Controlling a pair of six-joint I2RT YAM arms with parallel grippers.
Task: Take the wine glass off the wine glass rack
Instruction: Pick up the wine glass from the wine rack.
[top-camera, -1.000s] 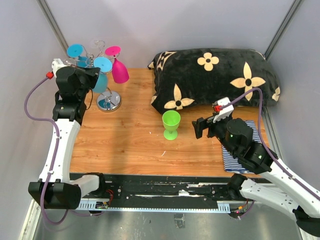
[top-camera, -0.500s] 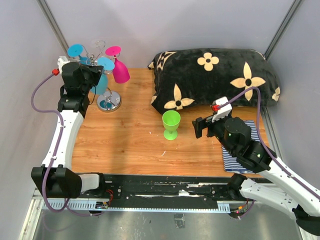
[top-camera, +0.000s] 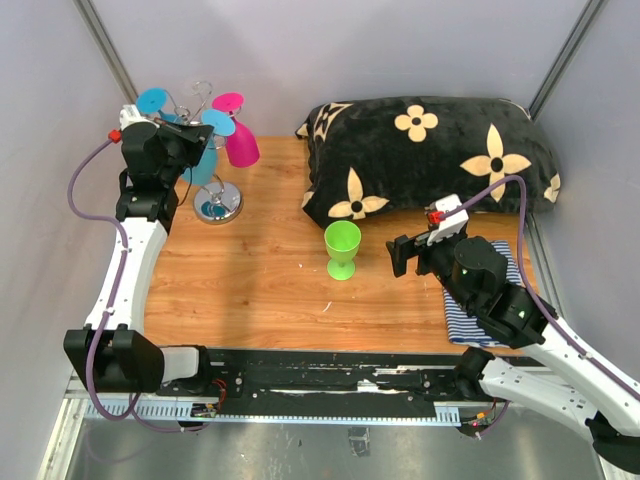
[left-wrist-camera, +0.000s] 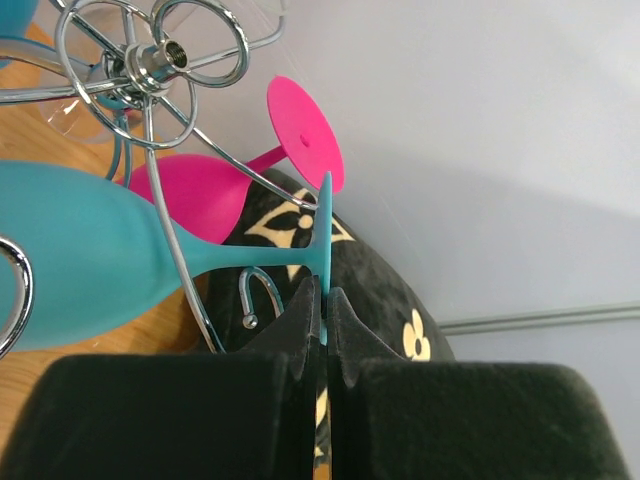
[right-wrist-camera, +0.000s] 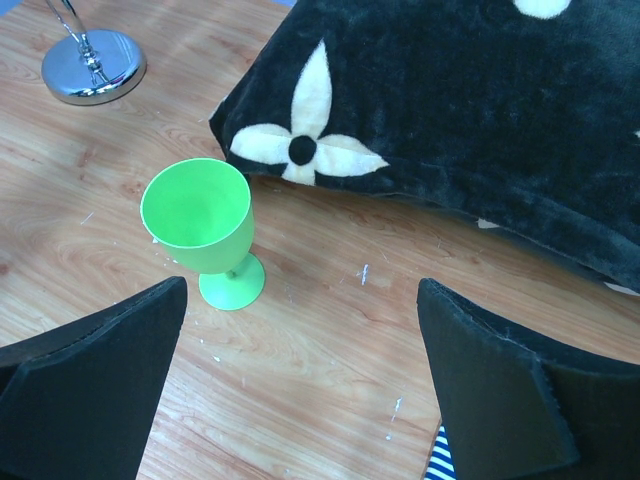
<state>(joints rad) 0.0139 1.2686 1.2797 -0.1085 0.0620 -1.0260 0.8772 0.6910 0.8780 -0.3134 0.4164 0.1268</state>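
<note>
Our left tool (left-wrist-camera: 325, 300) is clamped on the foot of the turquoise wine glass (left-wrist-camera: 80, 250), which hangs on the wine glass rack (left-wrist-camera: 150, 60), its stem running to nine o'clock. Our right tool (right-wrist-camera: 300, 290) gapes, well apart.

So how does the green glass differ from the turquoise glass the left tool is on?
The green glass stands upright on the table; the turquoise glass hangs bowl-down on the rack. The green glass is untouched, while the left tool pinches the turquoise glass's foot. Both are stemmed and plain-coloured.
</note>
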